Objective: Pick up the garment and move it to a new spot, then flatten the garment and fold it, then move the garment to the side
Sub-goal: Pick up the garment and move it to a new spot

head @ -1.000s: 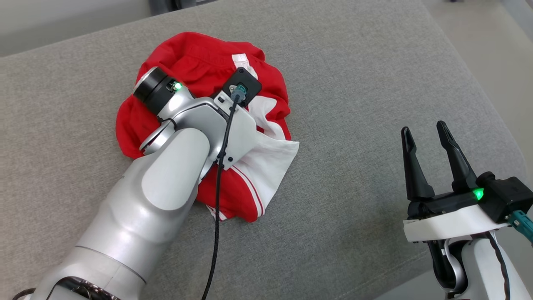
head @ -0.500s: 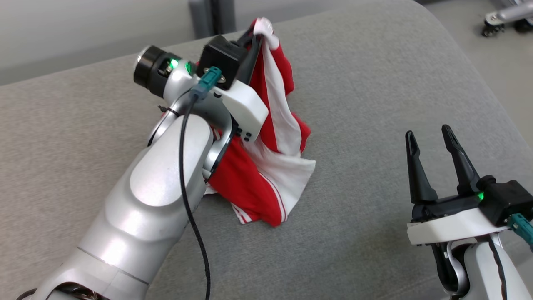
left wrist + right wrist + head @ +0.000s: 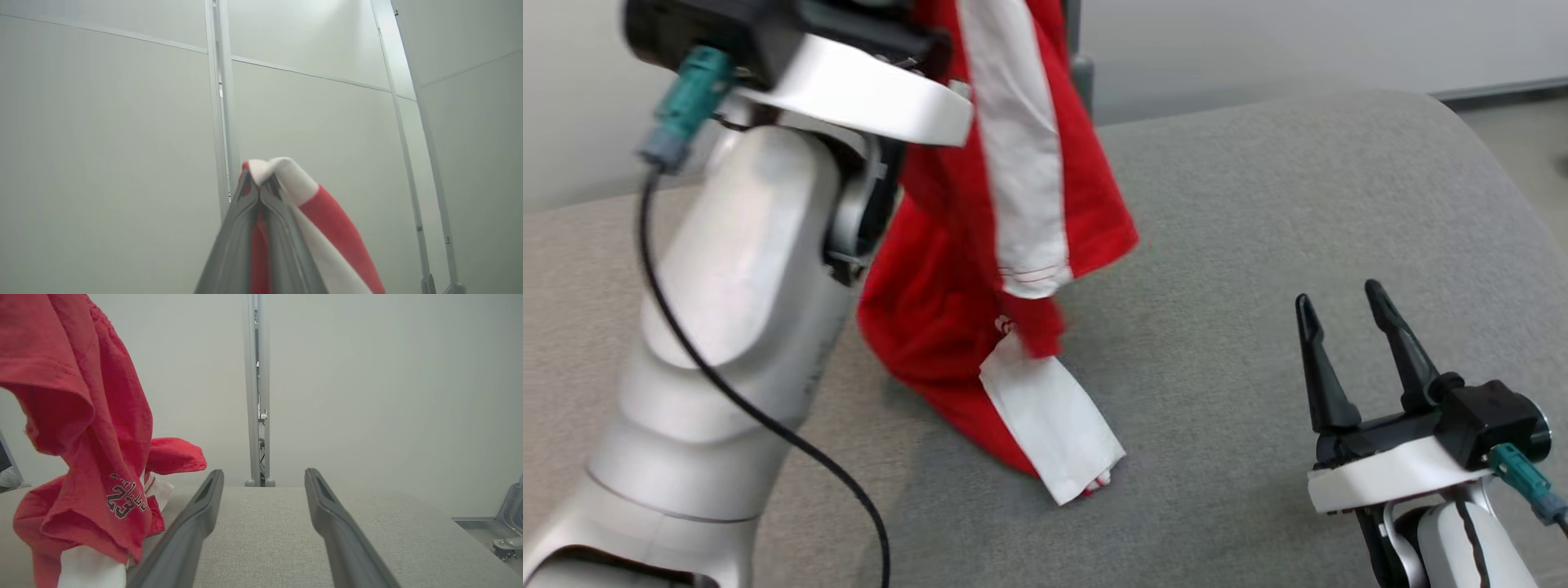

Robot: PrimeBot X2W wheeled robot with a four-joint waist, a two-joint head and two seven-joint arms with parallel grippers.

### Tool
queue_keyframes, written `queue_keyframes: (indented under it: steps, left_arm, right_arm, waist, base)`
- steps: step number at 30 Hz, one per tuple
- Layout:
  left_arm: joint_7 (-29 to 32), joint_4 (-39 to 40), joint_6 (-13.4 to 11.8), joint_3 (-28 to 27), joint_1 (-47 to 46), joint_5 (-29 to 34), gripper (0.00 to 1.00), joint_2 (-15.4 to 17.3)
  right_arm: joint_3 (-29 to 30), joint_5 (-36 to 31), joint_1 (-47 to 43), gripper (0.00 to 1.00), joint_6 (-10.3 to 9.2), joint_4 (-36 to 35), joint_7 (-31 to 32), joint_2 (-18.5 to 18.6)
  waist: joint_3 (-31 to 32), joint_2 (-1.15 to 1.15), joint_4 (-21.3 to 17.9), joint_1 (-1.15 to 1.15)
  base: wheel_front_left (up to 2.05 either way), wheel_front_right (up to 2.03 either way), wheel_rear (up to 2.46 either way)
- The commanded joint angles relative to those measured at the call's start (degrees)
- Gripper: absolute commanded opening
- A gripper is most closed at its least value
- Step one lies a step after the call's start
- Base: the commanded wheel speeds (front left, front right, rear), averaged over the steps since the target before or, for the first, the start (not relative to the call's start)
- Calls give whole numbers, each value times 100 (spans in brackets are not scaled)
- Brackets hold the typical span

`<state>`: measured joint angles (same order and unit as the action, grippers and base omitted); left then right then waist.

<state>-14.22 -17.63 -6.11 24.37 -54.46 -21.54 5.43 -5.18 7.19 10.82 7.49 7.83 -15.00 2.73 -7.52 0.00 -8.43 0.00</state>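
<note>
The garment (image 3: 964,269) is a red and white piece of sportswear that hangs in a long bunch from the top of the head view, its lower white end still resting on the grey cushion (image 3: 1258,245). My left gripper (image 3: 258,192) is shut on a red and white fold of the garment (image 3: 286,171), raised toward the wall. In the right wrist view the garment (image 3: 81,428) hangs at the left, with a printed number 23 on it. My right gripper (image 3: 1343,310) stands open at the lower right, apart from the cloth, its fingers (image 3: 204,514) empty over the cushion.
The grey cushion's rounded far edge (image 3: 1462,122) drops to pale floor at the right. A pale wall with a vertical metal post (image 3: 256,388) stands behind the cushion. A wheeled base (image 3: 506,539) sits on the floor at the far right.
My left arm has lifted the garment from a flat heap on the cushion to a hanging bunch, with the low end still touching. The head camera has tilted up. The right gripper stayed open.
</note>
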Motion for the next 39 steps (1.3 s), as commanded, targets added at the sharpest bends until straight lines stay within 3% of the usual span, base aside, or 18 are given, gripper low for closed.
queue_keyframes:
  steps: [1, 12, 17, 22, 28, 32, 39]
  left_arm:
    - [-25, 126, 7, -91, -83, -64, 0, 115]
    - [402, 552, -103, -594, -9, 3, 0, 1145]
    - [447, 582, -168, -1188, 351, -63, 0, 2080]
    - [433, 659, -41, -1587, 727, -275, 0, 2584]
    - [610, 556, 91, -1648, 1157, -377, 0, 2903]
    - [718, 308, 45, -1629, 1447, -303, 0, 3076]
    - [828, -846, -21, -1643, 2216, -451, 0, 3086]
  right_arm:
    - [-16, 3, -94, 100, 1, 3, -27, 33]
    - [-69, 43, -179, 100, 1, 10, -27, 34]
    - [7, 27, -163, 100, 1, -38, -27, 33]
    - [66, -42, -172, 100, 1, -33, -27, 32]
    - [96, 11, -84, 100, 1, -33, -27, 35]
    - [77, 5, -23, 100, 1, -49, -27, 32]
    - [-20, 11, 59, 100, 1, -59, -27, 36]
  waist:
    - [132, 0, 166, 0]
    - [260, 0, 417, 0]
    - [220, 0, 524, 0]
    - [147, 0, 681, 0]
    - [26, 0, 887, 0]
    - [-69, 0, 994, 0]
    - [-235, 0, 1025, 0]
  base:
    - [0, 0, 0]
    - [0, 0, 0]
    - [0, 0, 0]
    - [0, 0, 0]
    - [0, 0, 0]
    - [0, 0, 0]
    - [0, 0, 0]
